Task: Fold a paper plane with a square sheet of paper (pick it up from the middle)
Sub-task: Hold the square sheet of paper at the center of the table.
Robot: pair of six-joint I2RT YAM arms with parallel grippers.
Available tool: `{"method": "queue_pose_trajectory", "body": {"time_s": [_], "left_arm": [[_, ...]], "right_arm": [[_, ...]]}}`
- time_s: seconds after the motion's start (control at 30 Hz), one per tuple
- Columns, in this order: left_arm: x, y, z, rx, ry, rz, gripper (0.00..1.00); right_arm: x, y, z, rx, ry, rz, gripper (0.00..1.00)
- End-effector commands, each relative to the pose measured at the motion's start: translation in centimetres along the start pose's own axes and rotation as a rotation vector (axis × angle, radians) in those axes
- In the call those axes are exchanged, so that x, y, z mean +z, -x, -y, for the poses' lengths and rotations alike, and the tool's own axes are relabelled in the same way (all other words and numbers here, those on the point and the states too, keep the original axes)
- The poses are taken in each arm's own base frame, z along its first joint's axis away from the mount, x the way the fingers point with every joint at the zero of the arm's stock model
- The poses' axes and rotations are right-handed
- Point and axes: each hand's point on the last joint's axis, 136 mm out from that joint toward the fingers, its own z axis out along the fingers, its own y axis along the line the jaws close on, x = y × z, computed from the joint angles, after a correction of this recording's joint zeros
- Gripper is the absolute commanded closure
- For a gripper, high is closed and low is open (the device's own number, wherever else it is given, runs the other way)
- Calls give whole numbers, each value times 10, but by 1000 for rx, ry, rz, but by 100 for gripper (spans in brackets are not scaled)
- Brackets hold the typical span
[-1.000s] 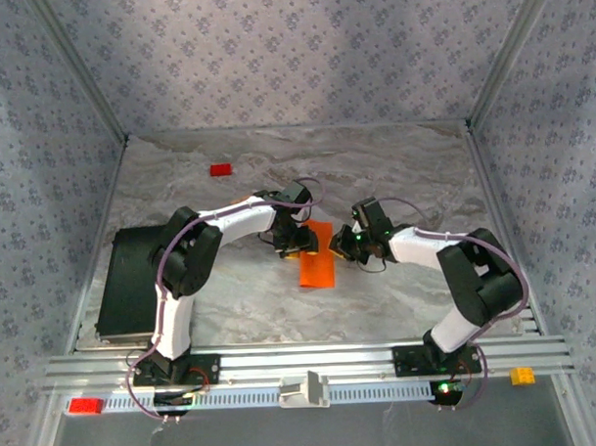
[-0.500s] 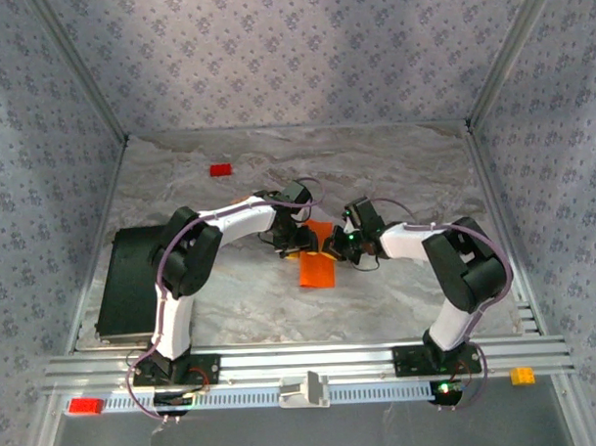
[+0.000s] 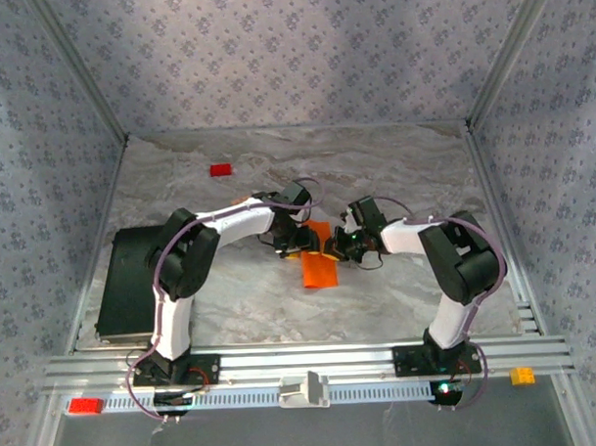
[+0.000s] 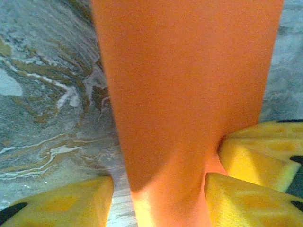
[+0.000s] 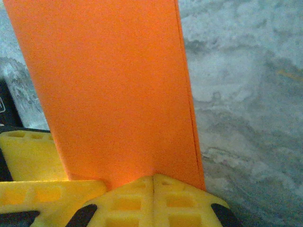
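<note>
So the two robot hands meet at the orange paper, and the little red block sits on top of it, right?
Not quite. The little red block isn't on the orange paper. It lies apart on the table, farther back and to the left, as the top view shows. The left gripper and right gripper do meet at the paper.

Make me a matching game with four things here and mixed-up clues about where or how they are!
Things:
1 orange paper
2 small red block
3 black box
4 right hand

Clues:
A far back on the table
B shut tight
C folded, in the middle of the table
D big, at the table's left edge

Pairs: 1-C, 2-A, 3-D, 4-B
</note>
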Motion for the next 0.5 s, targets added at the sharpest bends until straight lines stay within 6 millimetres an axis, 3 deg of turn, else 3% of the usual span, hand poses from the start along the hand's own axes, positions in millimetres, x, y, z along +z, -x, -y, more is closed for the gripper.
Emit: {"method": "queue_pose_trajectory", "body": {"time_s": [0.0,0.1,0.17,0.27,0.47], "left_arm": [[-27,25,7,14,-23,140,44],[-51,30,15,15,-70,197,43],[-61,32,20,17,-120,220,48],[-67,34,34,20,-251,221,61],[-57,34,60,22,-519,136,100]], "right_arm": [[2,-18,54,28,-190,-89,100],[1,-15,55,28,-190,-103,100],[1,-14,57,40,-198,-107,100],[2,-13,59,43,-206,-107,100],[0,-12,63,51,-223,-100,100]]}}
